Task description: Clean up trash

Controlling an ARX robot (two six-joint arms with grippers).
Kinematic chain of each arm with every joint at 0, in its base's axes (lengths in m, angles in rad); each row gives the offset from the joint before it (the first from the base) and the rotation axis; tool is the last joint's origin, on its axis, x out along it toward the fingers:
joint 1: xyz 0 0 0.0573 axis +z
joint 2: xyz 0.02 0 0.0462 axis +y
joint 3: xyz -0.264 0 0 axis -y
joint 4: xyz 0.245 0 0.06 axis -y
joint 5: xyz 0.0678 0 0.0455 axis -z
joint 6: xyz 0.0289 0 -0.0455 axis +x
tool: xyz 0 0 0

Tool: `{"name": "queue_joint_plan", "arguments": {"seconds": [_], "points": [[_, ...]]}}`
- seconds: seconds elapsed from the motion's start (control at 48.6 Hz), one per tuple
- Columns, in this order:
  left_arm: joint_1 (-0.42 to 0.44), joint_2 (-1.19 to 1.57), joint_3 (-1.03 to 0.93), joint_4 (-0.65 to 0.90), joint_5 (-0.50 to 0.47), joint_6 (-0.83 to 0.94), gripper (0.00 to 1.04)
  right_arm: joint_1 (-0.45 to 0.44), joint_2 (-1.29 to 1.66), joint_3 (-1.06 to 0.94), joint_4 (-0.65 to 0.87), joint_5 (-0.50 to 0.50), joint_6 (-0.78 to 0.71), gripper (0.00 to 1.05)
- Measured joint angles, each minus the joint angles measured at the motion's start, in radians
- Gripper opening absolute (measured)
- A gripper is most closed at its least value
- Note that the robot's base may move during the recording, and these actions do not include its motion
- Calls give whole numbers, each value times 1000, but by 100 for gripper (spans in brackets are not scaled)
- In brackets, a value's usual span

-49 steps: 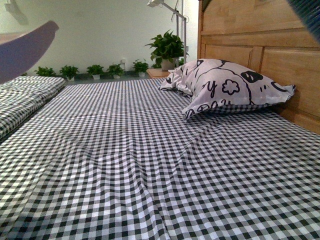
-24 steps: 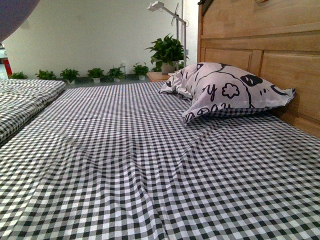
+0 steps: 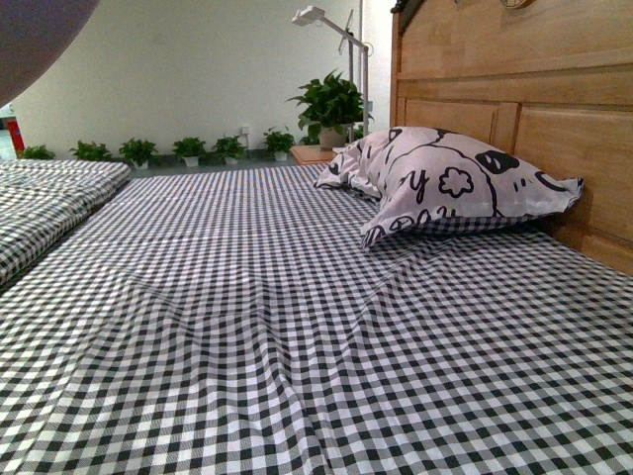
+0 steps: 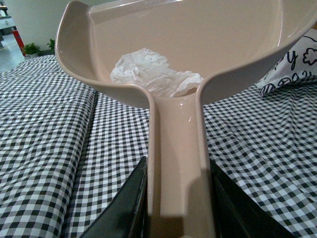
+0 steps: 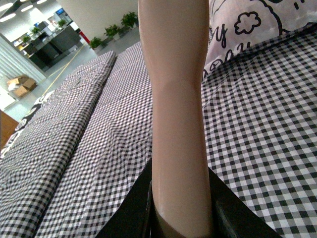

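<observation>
Front view first: you get only the checked bed (image 3: pixel 297 327), the printed pillow (image 3: pixel 455 183) against the wooden headboard (image 3: pixel 514 89), and a blurred mauve shape (image 3: pixel 35 40) in the upper left corner; no trash here.

Left wrist view: your left gripper (image 4: pixel 178 198) has its dark fingers (image 4: pixel 130 198) clamped on the dustpan (image 4: pixel 198 44) handle, which runs straight out from them. The trash (image 4: pixel 153 74), a crumpled white wad, lies in the pan just beyond where the handle ends.

Right wrist view: your right gripper (image 5: pixel 181 208) squeezes a pinkish-beige handle (image 5: pixel 176 99), long axis pointing away from the fingers, above the bedding.
</observation>
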Motion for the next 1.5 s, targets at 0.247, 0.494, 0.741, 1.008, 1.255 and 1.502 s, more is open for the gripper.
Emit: {"name": "queue_joint_plan", "arguments": {"seconds": [0.247,0.494,0.741,1.008,1.255,1.502], "points": [[0,-2,0,-1,0,-5,29,-1,-3,0,0,0,0,20],[0,-2,0,-1,0,-5,29,-1,-3,0,0,0,0,20],[0,-2,0,-1,0,-5,29,-1,-3,0,0,0,0,20],[0,-2,0,-1,0,-5,29,-1,-3,0,0,0,0,20],[0,-2,0,-1,-1,-5,29,-1,-3,0,0,0,0,20],[0,-2,0,-1,-1,-5,29,-1,-3,0,0,0,0,20]]}}
